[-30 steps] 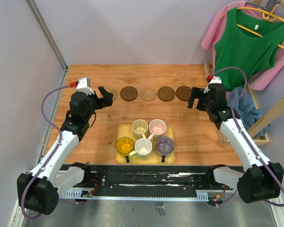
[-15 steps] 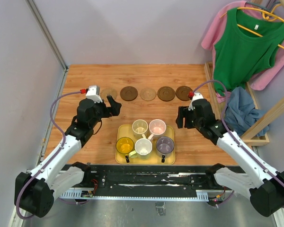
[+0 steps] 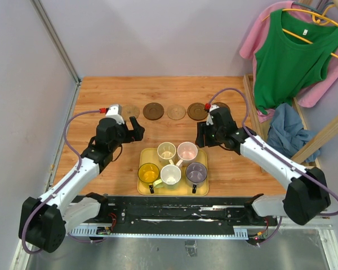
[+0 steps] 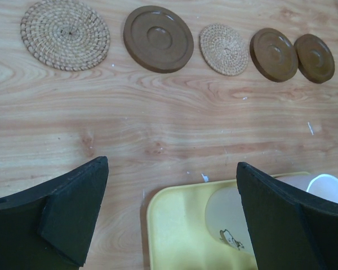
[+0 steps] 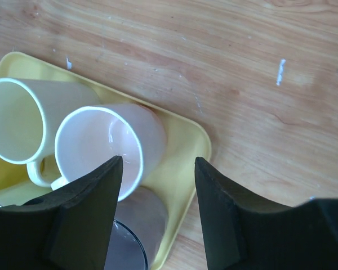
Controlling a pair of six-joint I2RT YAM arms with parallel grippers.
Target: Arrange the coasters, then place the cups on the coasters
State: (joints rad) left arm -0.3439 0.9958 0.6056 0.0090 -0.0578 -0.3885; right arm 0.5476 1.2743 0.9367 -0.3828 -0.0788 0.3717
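My left gripper (image 3: 136, 128) hangs with its jaws spread wide and nothing between them, over bare wood just off the far-left corner of the yellow tray (image 3: 173, 193). Beyond it, the coasters lie in a row along the far side of the table (image 3: 90, 157): a tan woven one (image 4: 65, 34), a dark brown one (image 4: 158, 38), a smaller tan woven one (image 4: 224, 49), then two dark brown ones (image 4: 274, 54) (image 4: 314, 58) almost touching. All five cups sit on the tray: the see-through yellow cup (image 3: 149, 173), the cream-green cup (image 3: 167, 151), the cream-white cup (image 3: 170, 175), the pink cup (image 3: 187, 151) and the grey-purple cup (image 3: 196, 173). My right gripper (image 3: 201, 135) sits at the tray's far-right corner, just above the pink cup, jaws partly apart and gripping nothing.
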